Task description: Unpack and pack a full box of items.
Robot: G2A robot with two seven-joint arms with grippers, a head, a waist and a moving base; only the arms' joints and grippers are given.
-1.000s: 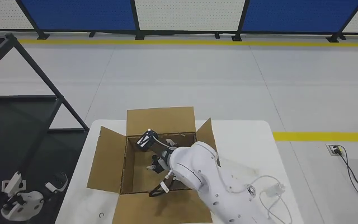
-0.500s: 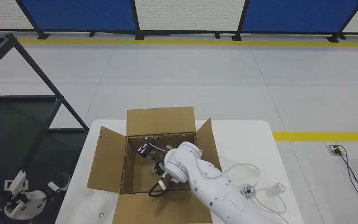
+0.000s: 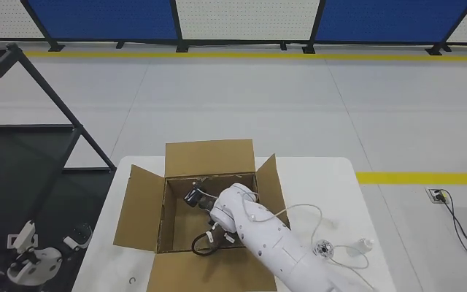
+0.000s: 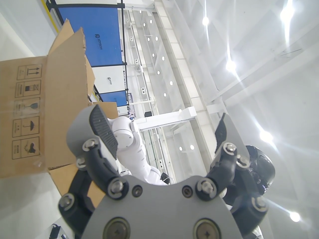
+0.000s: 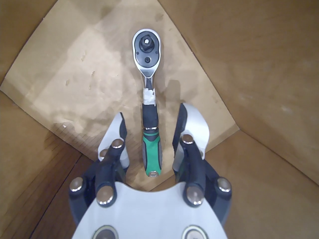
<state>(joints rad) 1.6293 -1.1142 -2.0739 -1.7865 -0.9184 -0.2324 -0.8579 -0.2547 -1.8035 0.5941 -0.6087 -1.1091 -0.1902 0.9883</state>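
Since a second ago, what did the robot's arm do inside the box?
The right gripper sank deeper into the box. It is now open over the wrench, with the handle between its jaws, but has not grabbed it. The box stayed put.

The cardboard box (image 3: 209, 157) stands open on the 9 o'clock half of the table (image 3: 328, 179), its flaps splayed out at 12, 3, 6 and 9 o'clock. Flat on its bare brown floor lies a ratchet wrench (image 5: 147, 50) (chrome head, white tape at the neck, green-and-grey grip), with its handle end close to a corner.
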